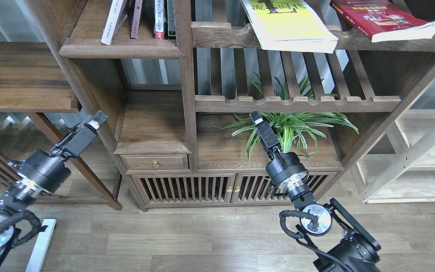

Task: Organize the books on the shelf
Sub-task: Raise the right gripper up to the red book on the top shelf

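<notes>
A yellow-green book (289,22) lies flat on the upper slatted rack, its corner overhanging the front rail. To its right on the same rack lies a dark red book (381,19). A pale lavender-white book (113,20) leans upright on the solid dark-brown shelf (123,51) at upper left, beside a few darker upright books (161,19). My left gripper (96,120) hangs low at the left, near the bookcase's side post, holding nothing. My right gripper (257,118) points up in front of the plant, below the lower rack. Both are seen edge-on, so their fingers cannot be told apart.
A spider plant in a white pot (274,141) fills the compartment behind my right gripper. Below are a small drawer (155,162) and slatted cabinet doors (187,189). A dark side table (25,102) stands at left, a pale wooden rack (410,158) at right.
</notes>
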### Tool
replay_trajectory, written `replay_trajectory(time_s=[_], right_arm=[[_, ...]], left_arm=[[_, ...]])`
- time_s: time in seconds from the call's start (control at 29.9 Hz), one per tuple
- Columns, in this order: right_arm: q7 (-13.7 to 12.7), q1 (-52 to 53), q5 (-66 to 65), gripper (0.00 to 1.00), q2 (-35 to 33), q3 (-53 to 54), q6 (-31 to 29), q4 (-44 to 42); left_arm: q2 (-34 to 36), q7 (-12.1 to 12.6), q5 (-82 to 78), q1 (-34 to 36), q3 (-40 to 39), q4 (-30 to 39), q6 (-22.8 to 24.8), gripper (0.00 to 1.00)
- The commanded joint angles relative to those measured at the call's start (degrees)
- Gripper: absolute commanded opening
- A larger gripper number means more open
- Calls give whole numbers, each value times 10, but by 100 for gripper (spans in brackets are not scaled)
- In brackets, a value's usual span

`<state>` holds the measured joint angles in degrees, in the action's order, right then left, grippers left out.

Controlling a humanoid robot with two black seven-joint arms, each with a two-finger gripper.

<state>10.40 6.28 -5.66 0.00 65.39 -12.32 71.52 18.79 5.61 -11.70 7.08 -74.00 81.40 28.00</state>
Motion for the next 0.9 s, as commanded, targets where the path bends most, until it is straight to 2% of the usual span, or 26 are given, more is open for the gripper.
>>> replay_trajectory(time_s=[0.0,0.17,0.33,0.64,0.87], right_arm=[[3,-2,-1,100,0,-1,-24,-2],[8,-5,0,100,0,0,-42,-6],[6,-4,2,100,0,1,-53,-1],[1,17,10,100,-4,81,-53,15],[-3,18,28,100,-26,87,-57,39]], left_arm=[[-2,4,38,-1,1,0,0,92],[-9,-1,100,-3,15,-10,0,90],[-56,-3,134,-12,20,-39,0,90],[-40,7,137,-19,6,-59,0,93],[-42,7,137,-18,15,-70,0,92]])
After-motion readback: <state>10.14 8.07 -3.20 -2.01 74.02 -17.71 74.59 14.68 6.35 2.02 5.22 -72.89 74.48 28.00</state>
